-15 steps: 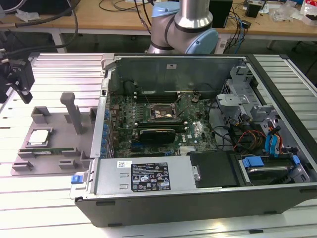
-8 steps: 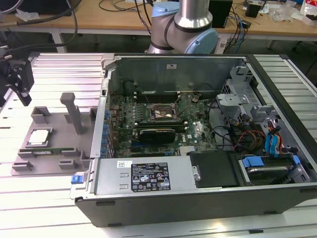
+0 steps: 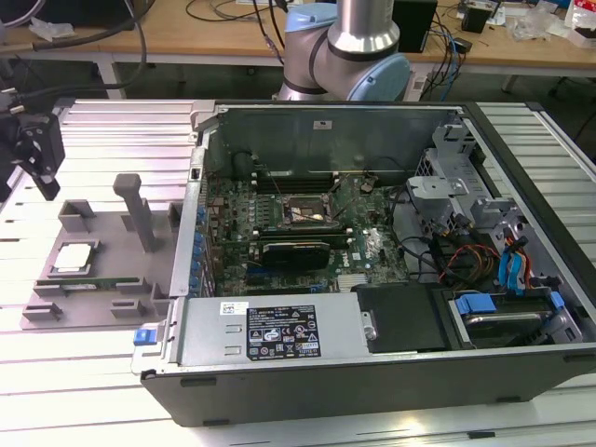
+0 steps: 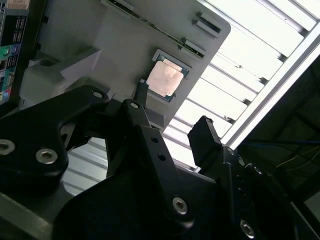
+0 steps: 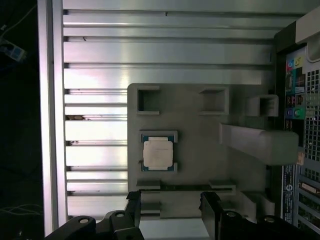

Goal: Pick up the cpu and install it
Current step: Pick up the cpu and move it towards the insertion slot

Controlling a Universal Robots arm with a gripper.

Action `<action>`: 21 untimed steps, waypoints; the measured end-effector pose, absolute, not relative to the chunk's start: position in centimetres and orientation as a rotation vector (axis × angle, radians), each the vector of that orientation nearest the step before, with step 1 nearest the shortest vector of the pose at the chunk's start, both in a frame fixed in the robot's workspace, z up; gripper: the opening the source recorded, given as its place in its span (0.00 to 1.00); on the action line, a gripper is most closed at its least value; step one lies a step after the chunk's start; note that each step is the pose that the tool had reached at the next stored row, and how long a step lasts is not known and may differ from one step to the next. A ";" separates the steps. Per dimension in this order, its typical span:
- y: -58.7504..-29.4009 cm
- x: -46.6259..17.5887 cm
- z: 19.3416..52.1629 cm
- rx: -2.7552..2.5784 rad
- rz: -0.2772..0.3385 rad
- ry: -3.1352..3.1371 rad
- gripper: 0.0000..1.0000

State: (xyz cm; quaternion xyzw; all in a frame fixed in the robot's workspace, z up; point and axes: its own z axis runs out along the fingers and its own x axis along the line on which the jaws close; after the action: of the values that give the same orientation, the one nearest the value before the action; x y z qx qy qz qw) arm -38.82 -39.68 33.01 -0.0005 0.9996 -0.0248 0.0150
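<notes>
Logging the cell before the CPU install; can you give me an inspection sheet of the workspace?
Surface: slatted aluminium table, grey fixture tray on it.
Job's things: cpu lying in the tray; open computer case with motherboard socket beside it.
Clutter: memory stick in the tray.
Grippers: pincer open, above the tray, holding nothing.
Cables: coloured wires inside the case.
Surroundings: wooden bench behind, cables on it.
</notes>
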 end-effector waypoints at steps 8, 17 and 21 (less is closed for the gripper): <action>-39.7 -38.8 32.6 -0.002 -0.077 3.111 0.60; -39.7 -38.8 32.1 -0.002 -0.077 3.111 0.60; -39.7 -38.8 31.8 -0.002 -0.077 3.111 0.60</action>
State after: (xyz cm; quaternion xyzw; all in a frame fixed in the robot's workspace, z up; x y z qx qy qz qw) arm -38.81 -39.68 31.83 -0.0005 0.9996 -0.0248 0.0150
